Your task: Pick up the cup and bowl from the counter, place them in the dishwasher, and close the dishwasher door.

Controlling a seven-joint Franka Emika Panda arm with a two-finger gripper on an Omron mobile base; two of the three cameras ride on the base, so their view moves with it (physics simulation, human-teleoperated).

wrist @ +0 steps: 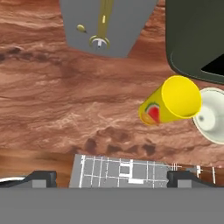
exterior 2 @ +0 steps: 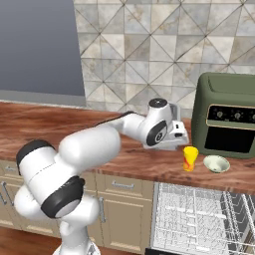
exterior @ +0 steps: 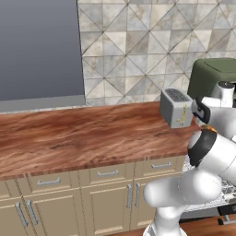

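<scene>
The yellow cup (exterior 2: 190,158) with a red-orange patch stands upright on the wood-grain counter (exterior 2: 45,124), near its front edge. Just right of it sits the pale bowl (exterior 2: 216,163). In the hand view the cup (wrist: 173,103) lies right of centre and the bowl (wrist: 212,116) is cut by the right edge. My gripper (wrist: 113,177) hangs open and empty above the counter, in front of the toaster and up-left of the cup (exterior: 208,127). Below the counter the dishwasher (exterior 2: 199,214) stands open with its wire rack pulled out. The dishwasher door is partly in view.
A grey toaster (exterior 2: 174,130) stands right behind my hand (exterior 2: 175,133). The dark green oven (exterior 2: 229,114) sits behind the cup and bowl. Beige cabinets (exterior: 106,193) with silver handles run under the counter (exterior: 69,138), which stretches bare to the left.
</scene>
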